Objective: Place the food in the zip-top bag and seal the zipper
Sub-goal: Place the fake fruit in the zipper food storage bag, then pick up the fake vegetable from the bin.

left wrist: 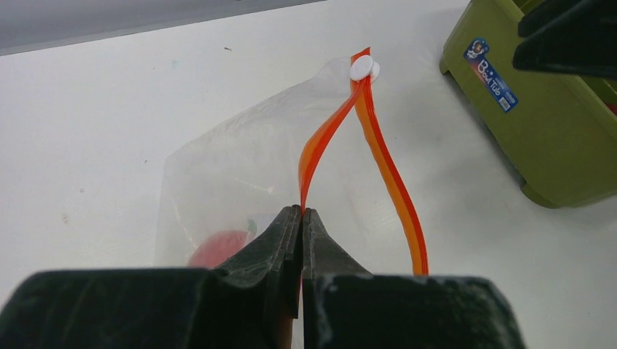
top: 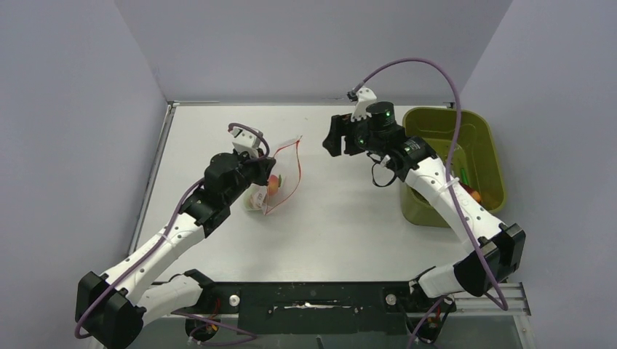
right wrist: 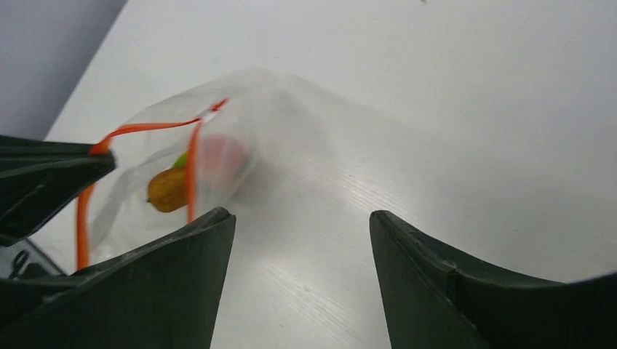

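The zip-top bag (left wrist: 240, 167) is thin clear plastic, crinkled and faintly glossy, turning cloudy where it folds. Its zipper (left wrist: 385, 167) is a smooth, shiny red-orange plastic strip, translucent where light comes through, and it ends in a flat white plastic tab (left wrist: 361, 69). Through the film a red food piece (left wrist: 218, 247) shows a soft moulded-plastic sheen, and an orange-brown food piece (right wrist: 167, 190) looks duller. The table (top: 349, 218) is white and smooth, with a low satin shine and a fine brushed grain up close. The olive-green tub (left wrist: 553, 138) is hard, smooth plastic carrying a glossy printed sticker (left wrist: 491, 74). The left tool (left wrist: 302, 214) and right tool (right wrist: 302, 218) have matt black plastic fingers, slightly grainy and dusty pale along the edges.
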`<state>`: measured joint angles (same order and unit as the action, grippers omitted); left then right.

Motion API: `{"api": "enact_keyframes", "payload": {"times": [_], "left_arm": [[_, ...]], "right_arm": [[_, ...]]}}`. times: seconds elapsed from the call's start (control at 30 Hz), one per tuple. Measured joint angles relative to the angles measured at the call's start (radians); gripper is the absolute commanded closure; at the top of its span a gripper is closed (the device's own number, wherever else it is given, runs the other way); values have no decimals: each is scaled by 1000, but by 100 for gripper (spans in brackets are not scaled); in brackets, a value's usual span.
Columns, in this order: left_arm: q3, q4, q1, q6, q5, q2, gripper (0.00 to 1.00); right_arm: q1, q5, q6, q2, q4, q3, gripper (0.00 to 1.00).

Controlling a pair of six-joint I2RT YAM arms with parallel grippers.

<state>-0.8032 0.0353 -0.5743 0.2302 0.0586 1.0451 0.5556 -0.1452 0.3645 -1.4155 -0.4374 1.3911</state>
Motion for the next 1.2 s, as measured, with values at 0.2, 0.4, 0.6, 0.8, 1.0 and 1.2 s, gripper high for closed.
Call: {"api": "enact_keyframes", "payload": {"times": [0.2,0.4,0.6,0.8,1.0,1.2], "left_arm": [[20,7,0,0,-32,-6,100],[42,8,0,-6,-59,-22,100],[95,20,0,-10,-71,-62,100],[109,23,0,-35,-74,-59,100],[116,35,0,-69,-74,-34,100],[135,52,0,-78,-71,-2,100]], "right_arm": [[-159,97,-93,-1,-187,84,31],[-309,171,-146,-1,-278,172,32],[-420,220,-176,-1,-360,161,32],[-551,233,-196,0,-386,110,32],[-672,230,-199,0,-370,26,37],[-723,243,-177,-5,-356,1,38]]}}
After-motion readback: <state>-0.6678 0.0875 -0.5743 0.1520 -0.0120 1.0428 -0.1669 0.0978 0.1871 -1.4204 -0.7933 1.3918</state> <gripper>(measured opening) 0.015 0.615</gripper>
